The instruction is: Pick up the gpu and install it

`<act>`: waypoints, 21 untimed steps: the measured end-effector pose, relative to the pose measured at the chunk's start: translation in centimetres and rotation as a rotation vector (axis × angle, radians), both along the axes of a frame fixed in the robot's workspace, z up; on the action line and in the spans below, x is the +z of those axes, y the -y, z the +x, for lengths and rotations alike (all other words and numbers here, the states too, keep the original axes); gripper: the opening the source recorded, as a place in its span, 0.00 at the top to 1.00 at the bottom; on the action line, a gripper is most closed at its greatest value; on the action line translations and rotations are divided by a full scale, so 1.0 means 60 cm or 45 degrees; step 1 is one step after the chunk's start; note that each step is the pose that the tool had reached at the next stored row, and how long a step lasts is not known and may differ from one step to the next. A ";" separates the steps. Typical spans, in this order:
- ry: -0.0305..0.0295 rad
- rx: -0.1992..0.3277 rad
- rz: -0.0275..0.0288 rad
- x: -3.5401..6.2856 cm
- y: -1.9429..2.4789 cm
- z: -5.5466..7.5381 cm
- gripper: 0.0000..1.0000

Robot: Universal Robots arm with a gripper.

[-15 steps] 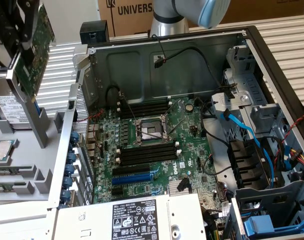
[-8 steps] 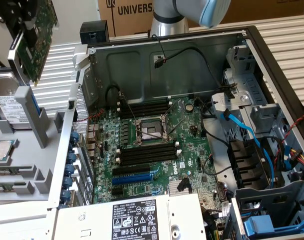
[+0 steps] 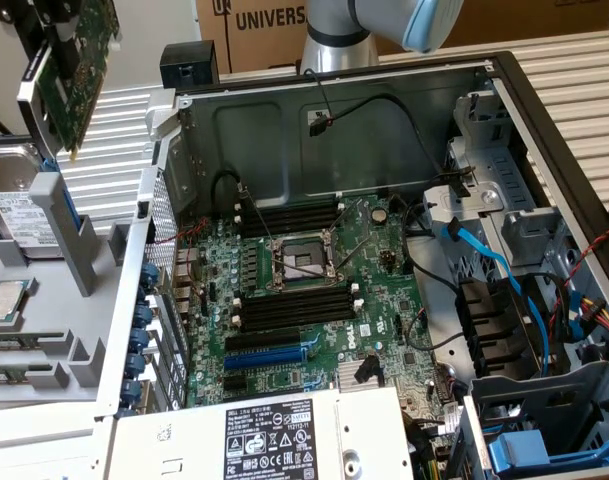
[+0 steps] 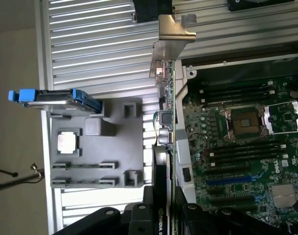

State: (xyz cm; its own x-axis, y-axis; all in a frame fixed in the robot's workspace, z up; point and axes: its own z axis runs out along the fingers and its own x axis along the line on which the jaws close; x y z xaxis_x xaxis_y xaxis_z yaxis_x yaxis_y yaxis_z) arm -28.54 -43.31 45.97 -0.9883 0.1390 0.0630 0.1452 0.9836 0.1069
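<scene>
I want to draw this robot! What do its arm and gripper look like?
The arm is a round, shiny silver-grey tube with a pale blue cap on its joint. The gripper is black and chunky, with rounded pivots on its links.

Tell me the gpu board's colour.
The gpu board is green; exterior view shows it best.

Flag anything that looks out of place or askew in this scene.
The gpu hangs tilted in the air, held by the gripper near the hard drive at the exterior view's left, outside the open computer case. Nothing looks spilled or broken.
</scene>
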 end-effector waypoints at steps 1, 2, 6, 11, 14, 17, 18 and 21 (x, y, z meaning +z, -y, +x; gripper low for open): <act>-0.0056 0.000 0.0001 0.001 0.0005 0.005 0.73; -0.0107 0.000 0.0001 0.001 0.0009 0.010 0.73; -0.0150 0.000 0.0001 0.001 0.0010 0.013 0.73; -0.0177 0.000 0.0002 0.001 0.0010 0.029 0.73; -0.0238 0.000 0.0001 0.001 0.0011 0.050 0.73; -0.0315 0.000 0.0001 0.001 0.0012 0.070 0.73; -0.0345 0.000 0.0001 0.001 0.0014 0.076 0.73; -0.0470 0.000 0.0000 0.001 0.0020 0.095 0.73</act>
State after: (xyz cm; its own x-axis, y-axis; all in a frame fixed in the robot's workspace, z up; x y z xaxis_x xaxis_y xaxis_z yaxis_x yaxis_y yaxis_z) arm -22.86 -43.43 46.02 -0.9853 0.1390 0.0994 0.1490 0.9836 0.1015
